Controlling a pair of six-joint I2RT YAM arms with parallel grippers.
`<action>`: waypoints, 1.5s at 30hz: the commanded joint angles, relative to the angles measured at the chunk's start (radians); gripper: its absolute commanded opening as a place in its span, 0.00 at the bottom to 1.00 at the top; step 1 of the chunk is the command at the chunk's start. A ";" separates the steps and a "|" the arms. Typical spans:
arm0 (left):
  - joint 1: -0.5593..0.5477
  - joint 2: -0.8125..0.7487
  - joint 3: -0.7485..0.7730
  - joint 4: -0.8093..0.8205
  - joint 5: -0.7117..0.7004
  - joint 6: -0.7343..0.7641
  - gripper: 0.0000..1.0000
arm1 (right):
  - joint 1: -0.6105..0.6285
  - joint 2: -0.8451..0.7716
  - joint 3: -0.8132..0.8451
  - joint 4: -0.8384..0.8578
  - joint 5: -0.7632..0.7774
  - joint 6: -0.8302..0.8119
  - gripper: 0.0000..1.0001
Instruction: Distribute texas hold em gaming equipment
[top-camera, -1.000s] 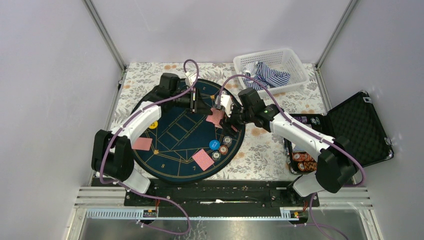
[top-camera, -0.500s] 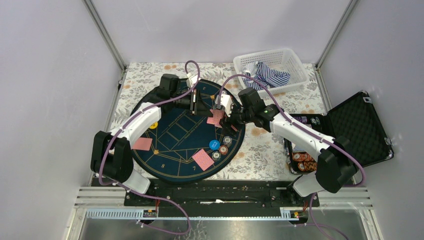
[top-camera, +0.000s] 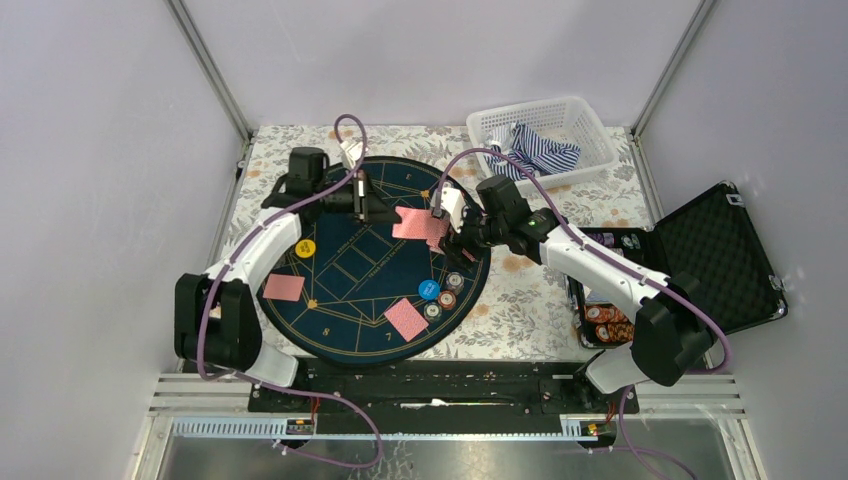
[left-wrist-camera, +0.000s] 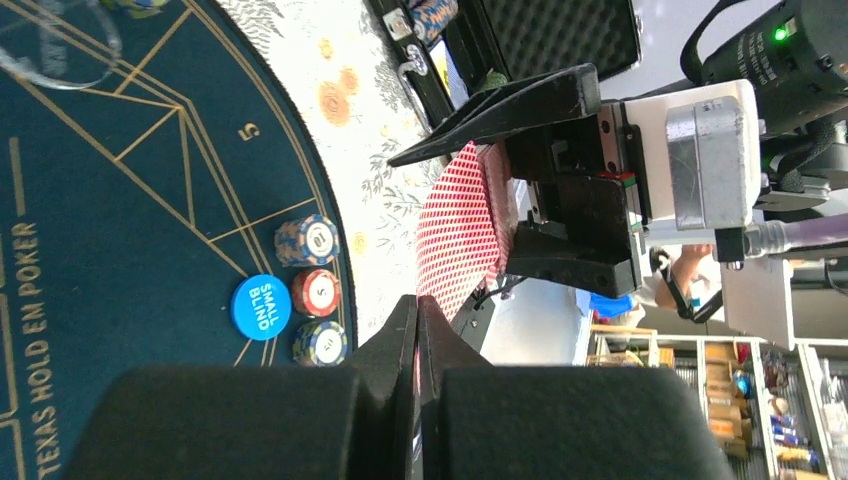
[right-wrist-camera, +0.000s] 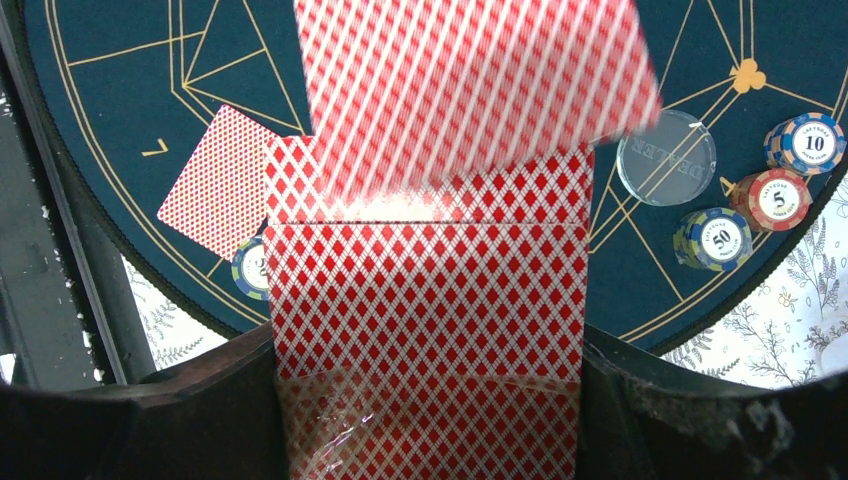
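left gripper (left-wrist-camera: 417, 335) has just pinched shut on a card (left-wrist-camera: 458, 235), pulling it off the deck (right-wrist-camera: 425, 300) clasped in the right gripper (right-wrist-camera: 428, 410); next deal begins

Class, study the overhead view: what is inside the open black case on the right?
Stacks of orange-white chips sit at the near end of the case, and foam lines its raised lid. The right arm crosses the tray, covering much of the rest.

Red-backed card (top-camera: 412, 222) hangs level just beside the deck (right-wrist-camera: 430, 300); two more cards (top-camera: 406, 319) lie face-down on the mat (top-camera: 345, 300), three chip stacks (top-camera: 446, 298) hugging the blue disc (top-camera: 428, 289).
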 joint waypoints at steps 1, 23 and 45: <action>0.079 -0.062 -0.032 0.089 0.041 -0.036 0.00 | 0.001 -0.045 0.032 0.052 0.006 -0.001 0.00; -0.055 0.261 -0.057 0.576 -0.245 -0.254 0.00 | -0.050 -0.053 0.114 0.004 0.002 0.009 0.00; -0.236 0.581 0.086 0.633 -0.415 -0.344 0.01 | -0.071 -0.058 0.104 0.000 -0.003 0.012 0.00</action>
